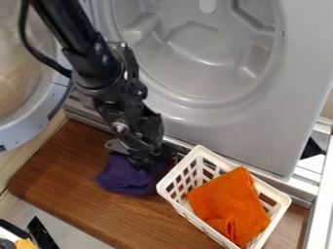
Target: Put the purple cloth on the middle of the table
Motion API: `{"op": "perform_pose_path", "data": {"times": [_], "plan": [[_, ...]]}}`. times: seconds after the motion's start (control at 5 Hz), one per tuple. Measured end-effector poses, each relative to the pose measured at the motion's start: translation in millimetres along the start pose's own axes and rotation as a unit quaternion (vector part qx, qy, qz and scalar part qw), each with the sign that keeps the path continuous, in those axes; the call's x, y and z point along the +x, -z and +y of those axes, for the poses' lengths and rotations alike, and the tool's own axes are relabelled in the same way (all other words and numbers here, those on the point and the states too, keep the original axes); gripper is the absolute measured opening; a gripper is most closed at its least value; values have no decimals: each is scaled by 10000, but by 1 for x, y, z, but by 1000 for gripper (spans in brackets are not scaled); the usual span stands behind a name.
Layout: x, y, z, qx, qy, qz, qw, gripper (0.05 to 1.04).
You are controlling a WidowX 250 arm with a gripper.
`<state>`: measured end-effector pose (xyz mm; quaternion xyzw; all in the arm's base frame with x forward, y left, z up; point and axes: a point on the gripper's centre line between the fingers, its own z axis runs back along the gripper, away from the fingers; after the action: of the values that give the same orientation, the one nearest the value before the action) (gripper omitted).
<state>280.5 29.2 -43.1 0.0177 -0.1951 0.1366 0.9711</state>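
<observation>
We cannot tell if the pincer [151, 159] is apart or clamped on the cloth [125, 176] below, so we should make sure of our hold before moving.

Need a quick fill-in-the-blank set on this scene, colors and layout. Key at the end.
The cloth at the gripper is ____. The other cloth, inside the basket, is ____. The basket itself is ____. On the grey machine, the round door stands ____.

Missing words: purple; orange; white; open.
</observation>
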Motion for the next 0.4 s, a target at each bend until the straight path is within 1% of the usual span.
{"op": "perform_pose_path", "data": {"times": [0.2,0.4], "plan": [[3,0,-4,-85,332,158,9993,297],[2,-1,-7,-183,89,197,9996,591]]}}
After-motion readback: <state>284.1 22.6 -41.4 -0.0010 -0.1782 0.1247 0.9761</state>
